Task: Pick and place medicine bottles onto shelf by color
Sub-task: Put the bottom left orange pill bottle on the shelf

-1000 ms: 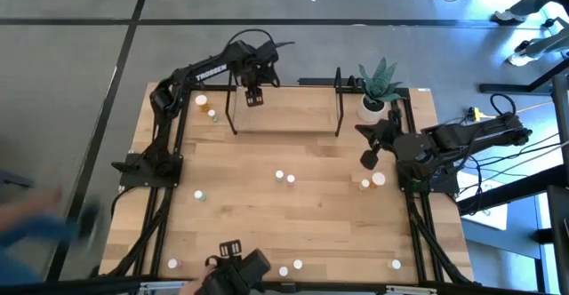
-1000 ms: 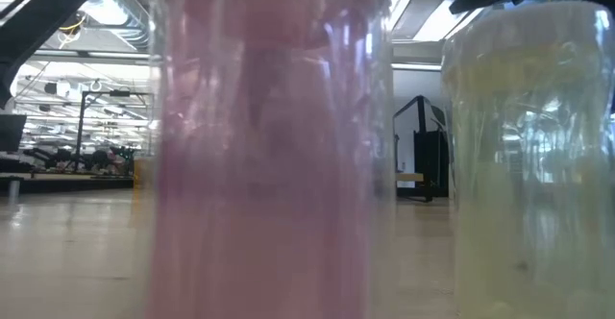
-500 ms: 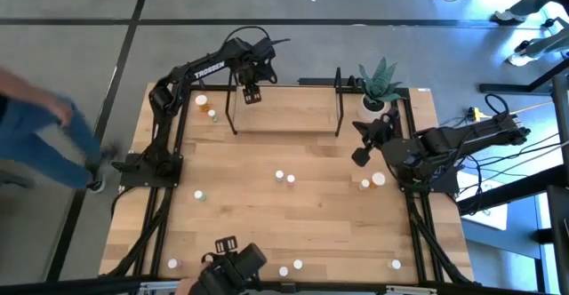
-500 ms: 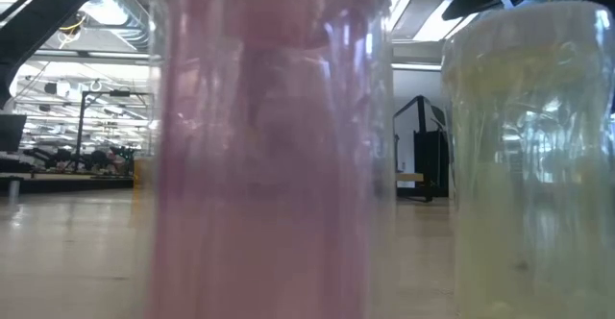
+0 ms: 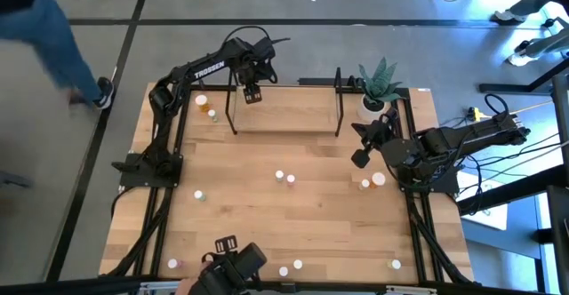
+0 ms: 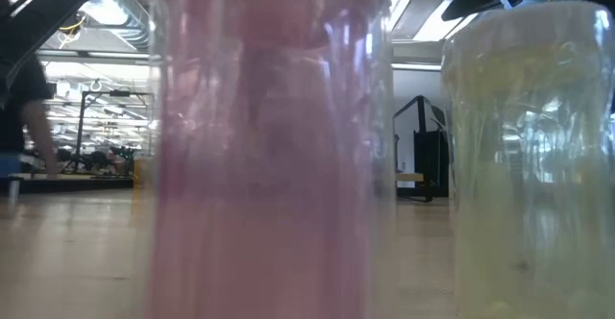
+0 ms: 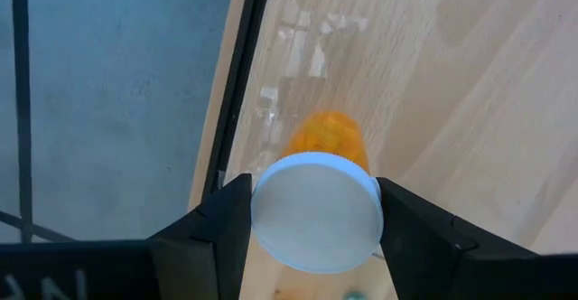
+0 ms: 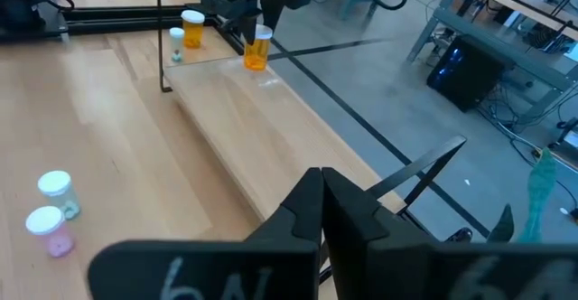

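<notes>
**A:** How much room was there along the edges?

**B:** The shelf (image 5: 284, 108) stood at the far edge of the tabletop (image 5: 267, 215), its wooden board running between two thin black upright loops. The left gripper (image 5: 252, 94) hung over the shelf's left end, close to the left loop, clamped on an orange medicine bottle (image 7: 318, 201) by its white cap. In the left wrist view the bottle sat near the board's edge, with a black rail and grey floor just beyond. The middle and right of the board lay bare. The right gripper (image 5: 361, 155) hovered with its fingers together, holding nothing, near the tabletop's right edge beside a potted plant (image 5: 377, 89).

**A:** And the count?

**B:** From above I counted about eleven bottles loose on the tabletop: two at the far left corner (image 5: 205, 107), two in the middle (image 5: 284, 178), two by the right arm (image 5: 372, 181), one at left centre (image 5: 199, 195), and four along the near edge (image 5: 290, 267). Two of those near ones, a pink bottle (image 6: 264, 146) and a whitish bottle (image 6: 533, 156), filled the low view. A person (image 5: 53, 28) walked on the floor past the far left corner.
</notes>
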`<action>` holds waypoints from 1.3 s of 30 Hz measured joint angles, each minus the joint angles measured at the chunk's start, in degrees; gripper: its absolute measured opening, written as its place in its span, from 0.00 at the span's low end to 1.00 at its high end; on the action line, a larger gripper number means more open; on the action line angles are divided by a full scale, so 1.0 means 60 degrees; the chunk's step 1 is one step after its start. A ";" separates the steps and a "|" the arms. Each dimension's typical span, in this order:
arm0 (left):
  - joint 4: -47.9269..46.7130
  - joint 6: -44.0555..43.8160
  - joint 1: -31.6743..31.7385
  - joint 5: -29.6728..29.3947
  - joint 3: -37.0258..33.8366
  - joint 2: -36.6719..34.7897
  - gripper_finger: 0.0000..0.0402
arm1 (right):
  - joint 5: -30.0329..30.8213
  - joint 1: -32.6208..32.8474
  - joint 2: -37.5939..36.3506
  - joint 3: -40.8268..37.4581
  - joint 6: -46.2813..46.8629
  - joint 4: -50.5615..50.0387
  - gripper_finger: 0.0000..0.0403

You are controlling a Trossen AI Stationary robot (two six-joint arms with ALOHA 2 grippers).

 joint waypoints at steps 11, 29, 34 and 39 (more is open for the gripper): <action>0.0115 -0.0062 0.0000 0.0004 -0.0105 0.0000 0.47 | -0.0004 0.0000 0.0000 0.0000 -0.0001 0.0043 0.02; 0.0626 0.0041 0.0000 -0.0040 -0.0863 0.0000 0.47 | -0.0007 0.0003 0.0000 0.0000 -0.0026 0.0047 0.02; 0.0704 0.0045 0.0000 -0.0042 -0.0958 0.0000 0.49 | -0.0007 0.0003 0.0000 0.0000 -0.0012 0.0060 0.02; 0.0932 0.0040 -0.0029 -0.0276 -0.0958 0.0000 0.51 | -0.0007 0.0002 -0.0004 -0.0004 -0.0024 0.0149 0.02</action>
